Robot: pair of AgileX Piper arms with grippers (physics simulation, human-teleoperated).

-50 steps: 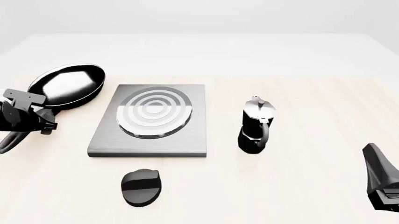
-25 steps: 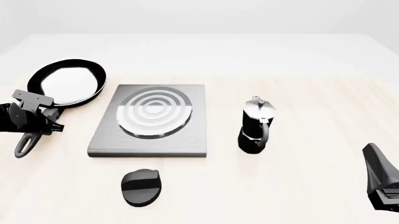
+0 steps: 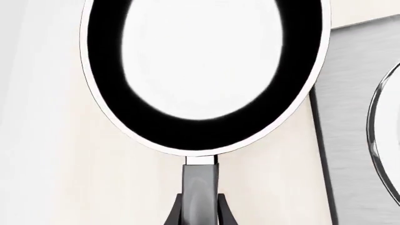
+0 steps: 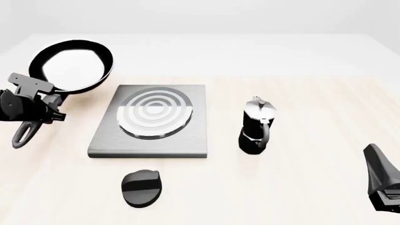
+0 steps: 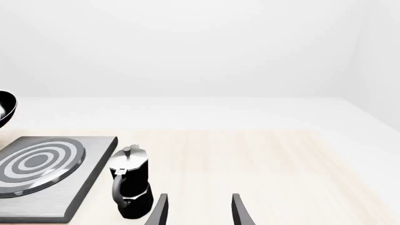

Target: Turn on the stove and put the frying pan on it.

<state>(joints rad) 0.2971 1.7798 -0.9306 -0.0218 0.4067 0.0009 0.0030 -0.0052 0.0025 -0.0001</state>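
The frying pan [image 4: 72, 65] is a round glossy black pan with a bright reflective inside, held up off the table at the far left, left of the stove. My left gripper [image 4: 42, 108] is shut on its long black handle [image 4: 28, 129], whose loop end hangs toward me. In the left wrist view the pan [image 3: 203, 75] fills the frame and my fingers [image 3: 220, 211] clamp the handle [image 3: 200, 187]. The stove [image 4: 153, 119], a grey plate with silver rings, lies mid-table. Its black oval knob [image 4: 142, 187] lies in front of it. My right gripper [image 5: 196, 211] is open and empty at the near right.
A black-and-silver moka pot [image 4: 257, 125] stands right of the stove, also in the right wrist view [image 5: 130, 180]. The right arm's body [image 4: 382, 180] shows at the near right edge of the table.
My left gripper has lifted the pan by its handle off the table and carried it up and slightly right. The pan has tilted more level. The right arm has not moved.
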